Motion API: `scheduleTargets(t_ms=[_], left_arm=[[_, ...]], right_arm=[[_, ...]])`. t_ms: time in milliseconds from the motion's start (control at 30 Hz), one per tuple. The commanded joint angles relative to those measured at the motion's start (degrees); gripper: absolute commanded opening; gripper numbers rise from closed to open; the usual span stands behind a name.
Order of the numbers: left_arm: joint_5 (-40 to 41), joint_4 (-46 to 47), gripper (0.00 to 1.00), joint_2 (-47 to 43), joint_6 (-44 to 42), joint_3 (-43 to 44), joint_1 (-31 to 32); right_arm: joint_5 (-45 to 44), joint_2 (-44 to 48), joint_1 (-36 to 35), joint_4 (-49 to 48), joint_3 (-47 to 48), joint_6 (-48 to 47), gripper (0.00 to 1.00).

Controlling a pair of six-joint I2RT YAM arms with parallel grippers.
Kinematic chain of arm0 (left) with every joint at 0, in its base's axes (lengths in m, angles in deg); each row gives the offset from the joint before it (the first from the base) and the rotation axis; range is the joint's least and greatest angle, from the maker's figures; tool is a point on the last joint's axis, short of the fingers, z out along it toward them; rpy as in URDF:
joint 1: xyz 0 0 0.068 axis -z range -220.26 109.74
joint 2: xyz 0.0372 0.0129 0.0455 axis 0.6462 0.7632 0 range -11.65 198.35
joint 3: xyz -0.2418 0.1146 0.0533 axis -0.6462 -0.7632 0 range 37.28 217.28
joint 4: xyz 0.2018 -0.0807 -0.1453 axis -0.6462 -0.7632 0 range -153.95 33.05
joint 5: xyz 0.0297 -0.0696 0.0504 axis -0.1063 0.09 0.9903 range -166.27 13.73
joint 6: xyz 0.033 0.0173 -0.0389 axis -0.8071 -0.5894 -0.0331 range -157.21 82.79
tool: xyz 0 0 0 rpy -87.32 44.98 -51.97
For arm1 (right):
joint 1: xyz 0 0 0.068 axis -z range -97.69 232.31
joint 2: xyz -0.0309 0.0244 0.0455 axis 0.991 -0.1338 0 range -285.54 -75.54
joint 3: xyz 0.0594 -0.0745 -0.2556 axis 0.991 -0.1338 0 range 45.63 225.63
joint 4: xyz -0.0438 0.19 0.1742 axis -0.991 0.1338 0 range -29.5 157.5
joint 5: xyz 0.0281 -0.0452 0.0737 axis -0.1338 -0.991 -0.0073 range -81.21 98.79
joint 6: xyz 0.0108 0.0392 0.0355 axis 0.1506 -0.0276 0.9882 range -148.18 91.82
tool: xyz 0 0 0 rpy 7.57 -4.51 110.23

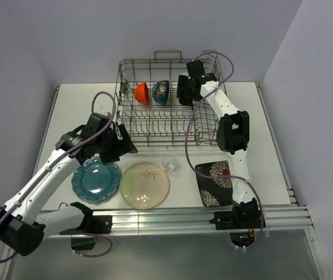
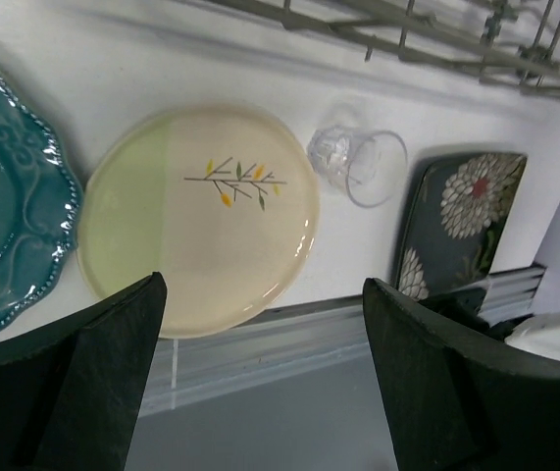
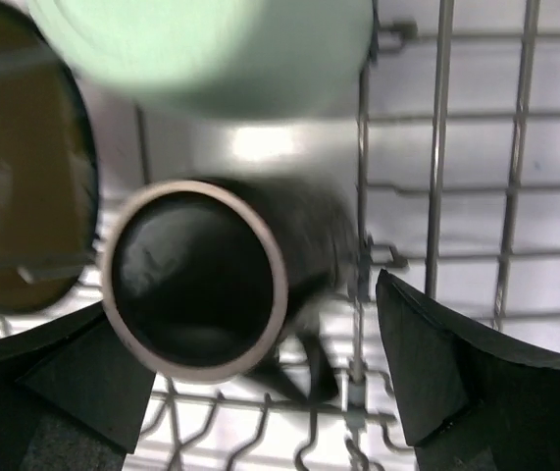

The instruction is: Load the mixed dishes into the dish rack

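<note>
The dish rack [image 1: 154, 125] stands at the back of the table. A red-orange bowl [image 1: 142, 92] and a dark bowl [image 1: 161, 92] stand on edge in it. My right gripper [image 1: 185, 90] reaches into the rack beside the dark bowl and is open. In the right wrist view the black mug [image 3: 196, 280] lies on its side on the wires between the open fingers [image 3: 476, 383], and I cannot tell whether they touch it. The pale green cup [image 3: 211, 44] is just beyond, and the dark bowl [image 3: 25, 167] is at left. My left gripper [image 1: 122, 146] [image 2: 265, 373] is open and empty above the cream plate [image 1: 144, 184] [image 2: 201, 211].
The teal scalloped plate [image 1: 95, 179] [image 2: 5, 196] lies left of the cream plate. The clear glass [image 1: 169, 164] [image 2: 358, 162] stands upright in front of the rack. The black square floral plate [image 1: 214, 183] [image 2: 461, 216] sits at right. An aluminium rail [image 1: 172, 216] runs along the table's near edge.
</note>
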Motion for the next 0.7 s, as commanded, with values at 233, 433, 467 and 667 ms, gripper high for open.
scheduleTargets(t_ms=[233, 433, 467, 667], left_arm=[[4.6, 2.0, 0.88, 11.9, 0.2, 6.8, 10.9], [5.2, 5.9, 0.84, 18.1, 0.8, 7.8, 12.8], [5.2, 6.6, 0.84, 19.0, 1.0, 8.1, 14.3], [5.1, 12.4, 0.81, 25.3, 4.2, 6.9, 16.6]], right_arm=[[-5.9, 16.9, -1.0, -4.5, -11.2, -2.0, 0.92], [-5.4, 23.3, -1.0, -3.5, -13.3, -1.7, 0.93], [-5.3, 24.6, -1.2, -3.1, -13.7, -1.3, 0.93], [-5.3, 41.3, -3.5, -0.1, -23.5, 0.0, 0.93]])
